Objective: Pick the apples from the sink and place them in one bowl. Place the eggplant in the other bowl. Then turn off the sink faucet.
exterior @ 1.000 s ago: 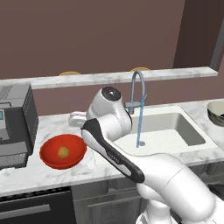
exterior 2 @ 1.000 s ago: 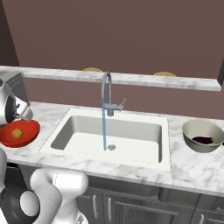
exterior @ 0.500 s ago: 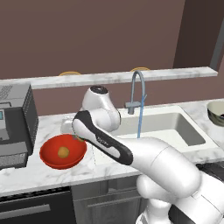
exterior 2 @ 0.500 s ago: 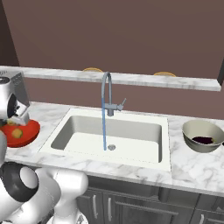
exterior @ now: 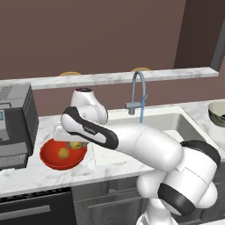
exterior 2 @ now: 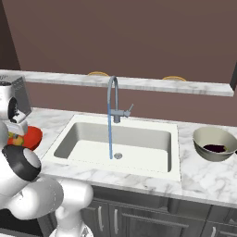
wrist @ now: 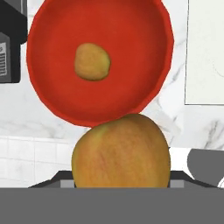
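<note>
In the left base view, the arm is reaching left across the white marble worktop (exterior: 26, 176), and the claw (exterior: 75, 143) is hanging over the red bowl (exterior: 52, 161) with a yellow-orange apple (exterior: 77, 144) gripped in it. A second apple (exterior: 64, 153) is lying inside that bowl. The faucet (exterior: 137, 94) is running a thin stream of water into the sink (exterior: 173, 125).

In the right base view, the red bowl (exterior 2: 30, 137) is sitting at the far left with the gripped apple (exterior 2: 17, 140) just above its rim. Water is falling from the faucet (exterior 2: 112, 99) toward the drain of the sink (exterior 2: 139, 139). The greenish-grey bowl (exterior 2: 214, 144) is standing on the worktop to the right, holding the dark eggplant (exterior 2: 215, 148).

In the hand view, the held apple (wrist: 121, 152) is looming large in the foreground, above the near rim of the red bowl (wrist: 135, 74), while the other apple (wrist: 92, 61) is resting near the bowl's middle.
</note>
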